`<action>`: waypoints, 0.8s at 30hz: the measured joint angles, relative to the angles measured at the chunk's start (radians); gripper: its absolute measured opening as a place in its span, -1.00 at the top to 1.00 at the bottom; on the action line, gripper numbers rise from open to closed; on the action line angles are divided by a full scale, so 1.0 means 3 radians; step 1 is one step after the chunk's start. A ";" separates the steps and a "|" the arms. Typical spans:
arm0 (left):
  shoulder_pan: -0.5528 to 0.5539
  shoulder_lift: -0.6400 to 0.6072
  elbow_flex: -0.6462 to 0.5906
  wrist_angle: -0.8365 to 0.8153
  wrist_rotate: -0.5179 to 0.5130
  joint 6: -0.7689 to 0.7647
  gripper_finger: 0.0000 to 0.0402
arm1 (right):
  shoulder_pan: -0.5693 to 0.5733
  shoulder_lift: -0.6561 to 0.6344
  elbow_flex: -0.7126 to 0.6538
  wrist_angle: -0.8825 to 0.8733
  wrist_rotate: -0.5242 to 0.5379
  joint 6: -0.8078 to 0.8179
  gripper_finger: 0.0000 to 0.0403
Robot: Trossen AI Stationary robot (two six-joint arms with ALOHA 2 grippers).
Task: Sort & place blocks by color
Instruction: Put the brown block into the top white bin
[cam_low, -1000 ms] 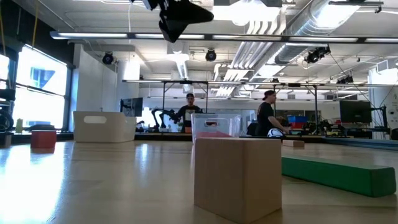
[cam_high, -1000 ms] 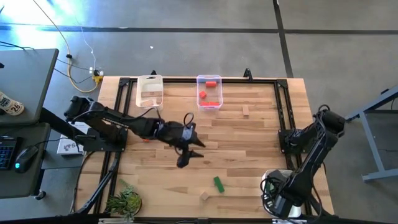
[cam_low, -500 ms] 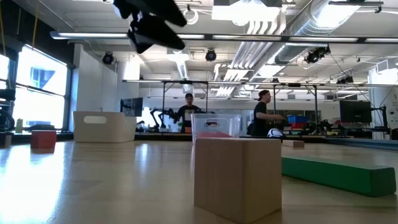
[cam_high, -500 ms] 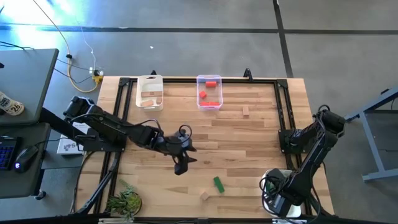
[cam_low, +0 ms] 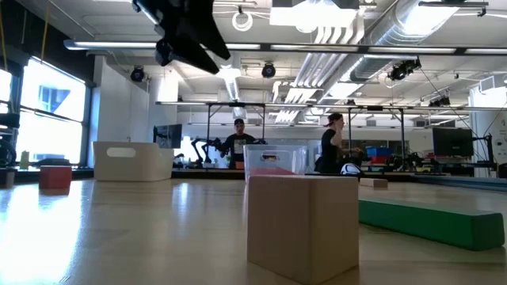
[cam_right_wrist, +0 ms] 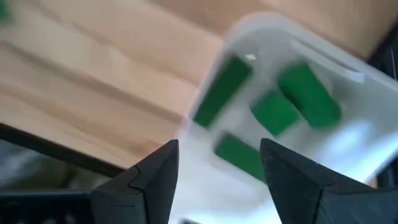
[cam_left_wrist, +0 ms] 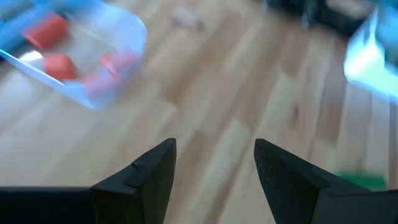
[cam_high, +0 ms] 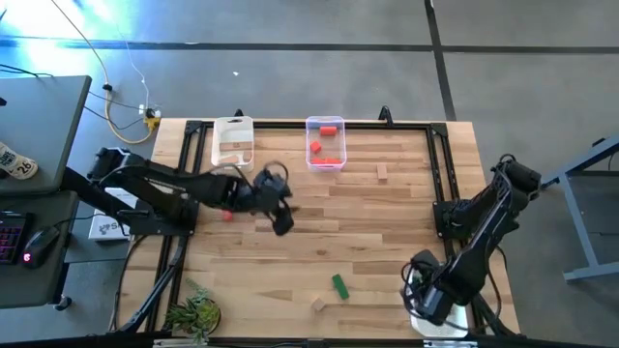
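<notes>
Nearest the front edge, a wooden cube (cam_high: 317, 304) and a green bar (cam_high: 339, 285) lie unsorted. The right gripper (cam_right_wrist: 217, 171), fingers now sprung apart and empty, hangs over a bin (cam_right_wrist: 348, 143) of green blocks (cam_right_wrist: 273, 111), a drop apparently just made. The left gripper (cam_high: 281, 220), fingers apart, has pulled back toward the red block (cam_high: 228, 215). Beyond, red blocks (cam_high: 326, 147) fill a clear bin (cam_high: 311, 122).

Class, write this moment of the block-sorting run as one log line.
left gripper: open, empty, above mid-table | right gripper: open, over bin of green blocks | loose: green block, wood block
</notes>
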 joint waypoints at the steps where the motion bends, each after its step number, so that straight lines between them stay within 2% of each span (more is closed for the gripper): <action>1: 0.0086 -0.0037 0.0003 0.0026 0.0000 0.0001 -0.02 | -0.0033 -0.0038 0.0000 -0.0031 0.0106 -0.0001 -0.04; 7: 0.0614 -0.0211 0.0001 0.0002 0.0012 0.0171 -0.02 | -0.0414 -0.0208 0.0000 -0.0321 0.0514 -0.0198 -0.04; 12: 0.1026 -0.0241 0.0001 -0.0020 0.0275 0.0397 -0.02 | -0.0900 -0.0256 0.0000 -0.0479 0.0765 -0.0557 -0.04; 16: 0.1320 -0.0240 0.0001 -0.0082 0.0554 0.0571 -0.02 | -0.1364 -0.0255 0.0000 -0.0497 0.0835 -0.0910 -0.04; 24: 0.1703 -0.0240 0.0001 -0.0164 0.0827 0.0873 -0.02 | -0.2308 -0.0255 0.0000 -0.0494 0.0846 -0.1628 -0.04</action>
